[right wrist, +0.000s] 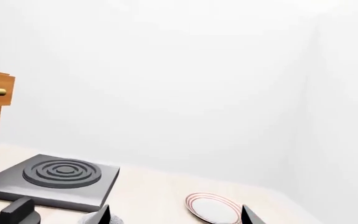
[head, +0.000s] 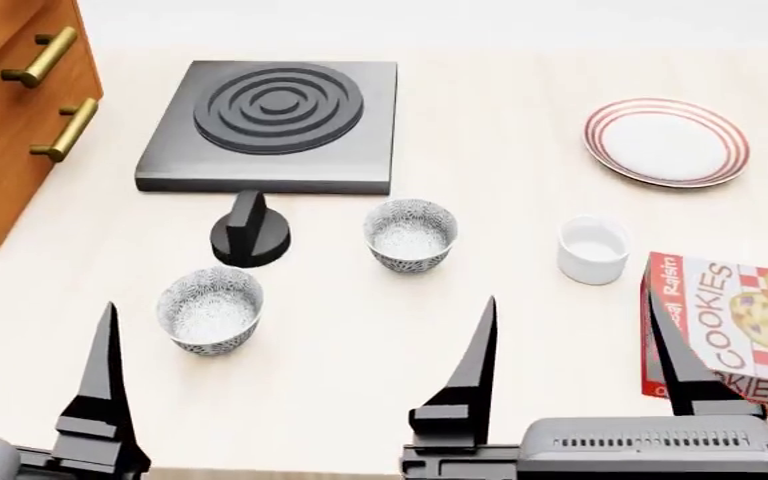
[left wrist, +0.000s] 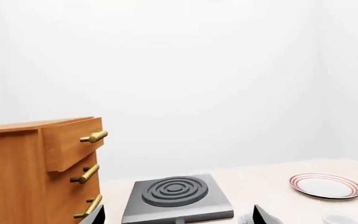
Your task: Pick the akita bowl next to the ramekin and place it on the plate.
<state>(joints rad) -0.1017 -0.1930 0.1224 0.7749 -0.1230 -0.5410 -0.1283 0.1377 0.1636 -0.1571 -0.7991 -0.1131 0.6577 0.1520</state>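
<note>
The akita bowl (head: 411,235), grey-speckled with a pale centre, stands mid-table just left of the plain white ramekin (head: 592,249). The red-ringed plate (head: 666,141) lies at the far right, also seen in both wrist views (left wrist: 326,185) (right wrist: 213,207). My right gripper (head: 578,345) hovers open near the front edge, short of the bowl and the ramekin, holding nothing. In the right wrist view a speckled sliver of bowl (right wrist: 92,219) shows by one fingertip. My left gripper (left wrist: 177,215) is open and empty at the front left; the head view shows only one of its fingers (head: 101,380).
A second patterned bowl (head: 211,308) stands front left. A grey hotplate (head: 275,122) with a black knob (head: 249,232) sits at the back, a wooden drawer cabinet (head: 11,100) at far left, and a cookie box (head: 738,325) at the right edge.
</note>
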